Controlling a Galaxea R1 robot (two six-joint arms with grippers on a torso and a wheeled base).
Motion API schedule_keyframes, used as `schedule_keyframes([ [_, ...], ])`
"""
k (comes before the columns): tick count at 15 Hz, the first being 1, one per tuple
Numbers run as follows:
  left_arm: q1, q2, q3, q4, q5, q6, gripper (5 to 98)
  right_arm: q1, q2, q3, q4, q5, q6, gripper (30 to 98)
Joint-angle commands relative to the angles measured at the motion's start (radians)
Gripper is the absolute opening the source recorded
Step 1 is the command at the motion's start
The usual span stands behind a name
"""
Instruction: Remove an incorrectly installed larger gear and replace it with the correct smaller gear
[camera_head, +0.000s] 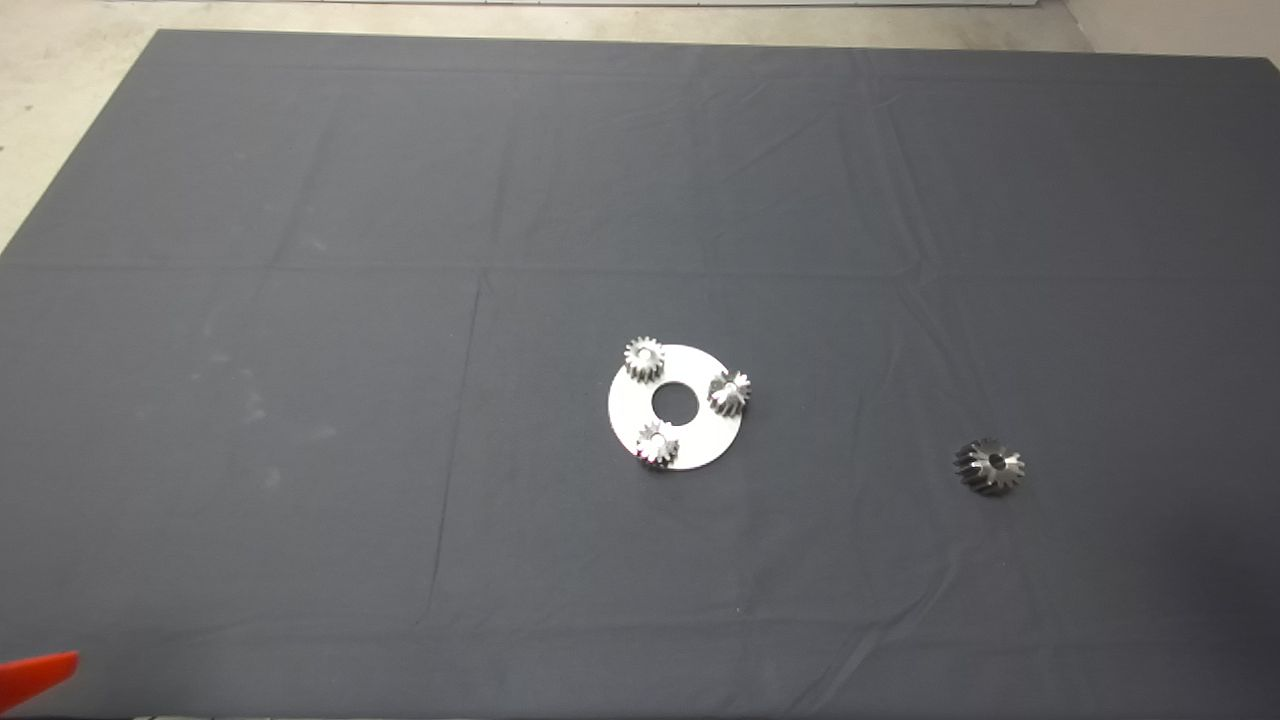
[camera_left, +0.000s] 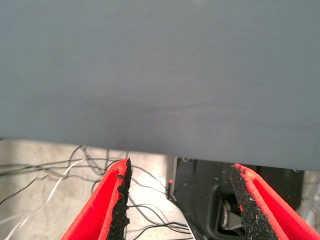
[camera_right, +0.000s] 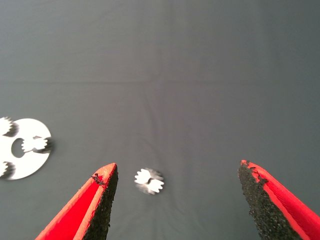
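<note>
The larger gear (camera_head: 989, 466), dark grey and cone-shaped with a small centre hole, lies alone on the mat to the right of a white ring plate (camera_head: 690, 455). Three small gears sit on the plate. The one on its right side is the smaller gear (camera_head: 730, 390); all three are bright silver. My right gripper (camera_right: 176, 169) is open above the mat. In its wrist view the larger gear (camera_right: 149, 181) lies between the fingers, nearer one pad, with the plate (camera_right: 30, 162) off to the side. My left gripper (camera_left: 181, 167) is open and parked at the mat's near left edge.
One red finger (camera_head: 38, 675) of the left gripper shows at the lower left of the head view. The left wrist view shows the mat's edge with cables (camera_left: 60, 170) on the floor beyond. The dark mat (camera_head: 400, 250) has creases.
</note>
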Motion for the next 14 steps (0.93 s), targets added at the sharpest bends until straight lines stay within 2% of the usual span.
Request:
schedule_keyframes([
  [1,-0.007,-0.029,0.015,0.009,-0.001,0.009,49.4,0.021,-0.289,0.009,0.035,-0.11,-0.213,63.6],
  [4,-0.007,-0.069,0.014,0.011,-0.001,0.02,49.4,0.027,-0.496,0.01,0.033,-0.108,-0.23,63.6],
  [6,-0.007,-0.108,0.015,0.011,-0.003,0.029,49.4,0.056,-0.549,0.009,0.027,-0.107,-0.23,63.6],
  [7,-0.007,-0.118,0.015,0.011,-0.004,0.06,49.4,0.108,-0.55,0.009,0.025,-0.107,-0.23,63.6],
  [8,-0.006,-0.185,0.019,0.011,-0.006,0.081,49.4,0.145,-0.553,0.009,0.025,-0.107,-0.23,63.6],
  [9,-0.004,-0.283,0.021,0.011,-0.012,0.088,47.3,0.154,-0.563,0.009,0.025,-0.107,-0.23,63.6],
  [11,-0.002,-0.445,0.023,0.006,-0.023,0.152,46.2,0.154,-0.606,0.007,0.025,-0.107,-0.247,63.6],
  [12,-0.002,-0.529,0.024,0.006,-0.029,0.157,46.2,0.154,-0.627,0.007,0.025,-0.107,-0.273,63.6],
  [13,-0.002,-0.594,0.024,0.006,-0.051,0.166,46.2,0.154,-0.638,0.007,0.025,-0.108,-0.296,63.6],
  [14,-0.004,-0.609,0.023,0.006,-0.059,0.184,46.2,0.154,-0.639,0.007,0.025,-0.108,-0.317,63.6],
])
